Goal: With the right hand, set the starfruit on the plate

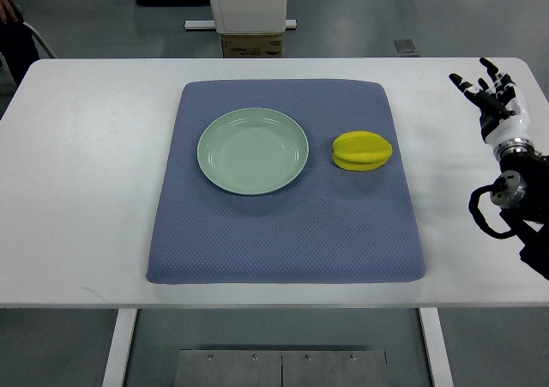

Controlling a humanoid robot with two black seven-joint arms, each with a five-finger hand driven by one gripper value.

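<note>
Fingers (480, 85) spread, right hand (491, 95) well right of starfruit (361, 150).

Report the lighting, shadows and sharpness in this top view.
Top view: even, soft overhead light; the white table is bright but not blown out. The starfruit and plate cast only faint, short shadows on the blue mat. All are in focus; the right hand at the picture's edge looks sharp too. No strong glare.

One starfruit (362, 150), one plate (252, 150), one mat (283, 232)

The right hand (491, 93) hovers at the right edge, fingers (467, 83) spread, holding nothing.
</note>
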